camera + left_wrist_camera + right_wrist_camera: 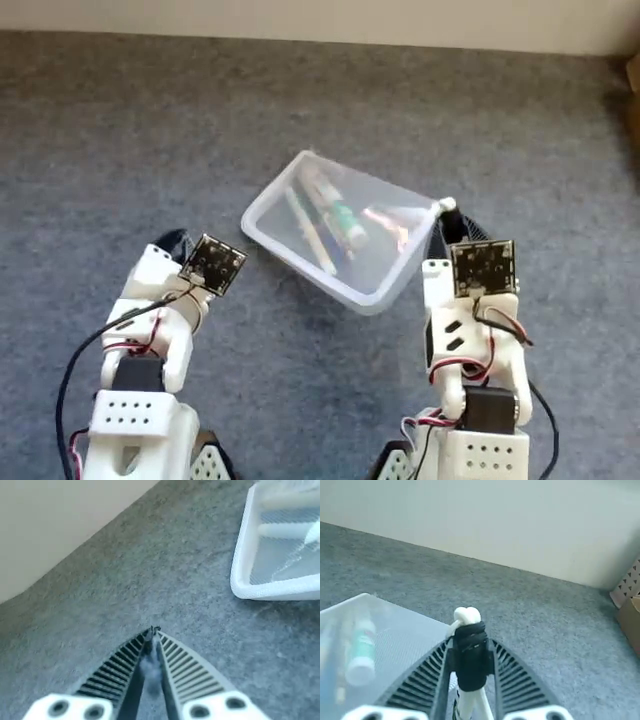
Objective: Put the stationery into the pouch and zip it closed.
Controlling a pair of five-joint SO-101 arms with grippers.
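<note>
Right wrist view: the right claw pinches the zipper pull; the pouch, mid-surface, holds the stationery. The left claw, closed and empty, should pin the pouch's opposite end before pulling steadily.

The left arm, in the lower left of the high view, is made of white plastic shells with black motor blocks between them. A black square circuit board sits on its wrist, and a black cable and thin red wires loop beside it. The right arm, in the lower right, is built the same, with its own black board. Each white base has rows of small round holes. In the wrist views, the left gripper and the right gripper have dark ribbed fingers on white mounts with dark round screws near the lower edge.
</note>
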